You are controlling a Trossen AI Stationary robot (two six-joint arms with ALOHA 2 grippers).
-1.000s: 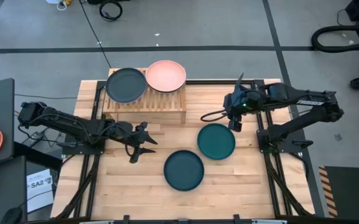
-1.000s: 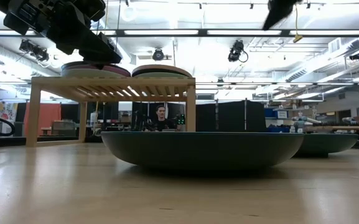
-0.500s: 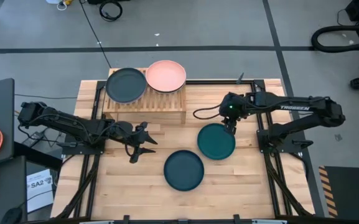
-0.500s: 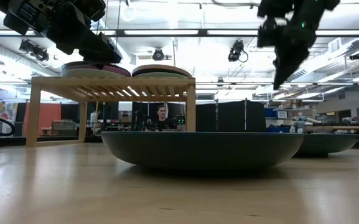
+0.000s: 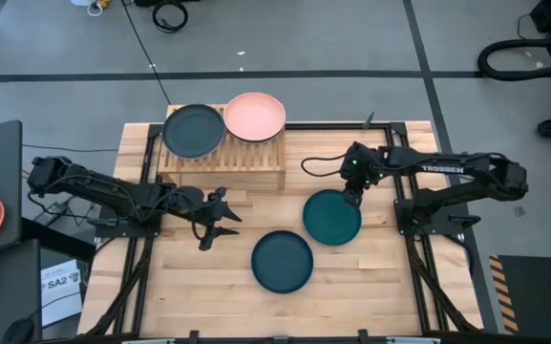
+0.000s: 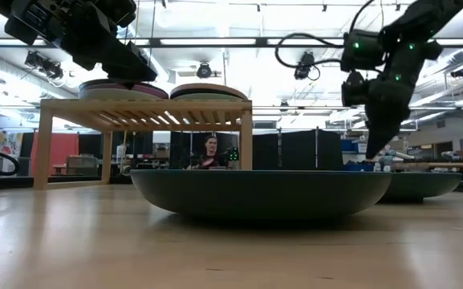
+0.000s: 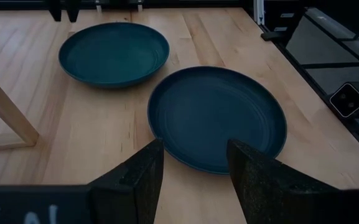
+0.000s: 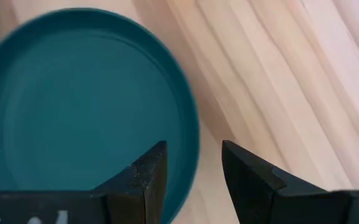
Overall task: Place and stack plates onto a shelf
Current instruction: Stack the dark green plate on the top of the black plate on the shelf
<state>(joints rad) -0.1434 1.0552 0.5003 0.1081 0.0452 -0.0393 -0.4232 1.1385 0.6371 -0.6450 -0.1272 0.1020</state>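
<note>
Two plates lie flat on the table: a green-teal plate toward the right and a dark teal plate nearer the front edge. On the shelf at the far left rest a black plate and a pink plate. My right gripper hangs open, pointing steeply down just above the green-teal plate's far rim, one finger over the plate and one over the bare wood. My left gripper waits open, left of the dark teal plate.
The shelf's legs stand on the table at the far left. Bare wood lies at the front left and around the two teal plates. Metal frame rails run along the table's left and right sides. A person sits in the room beyond.
My right gripper has come down from high above the table to just over the green-teal plate's far rim, tipping more steeply downward and rolling as it sank. Its fingers have stayed apart. The plates have not moved.
</note>
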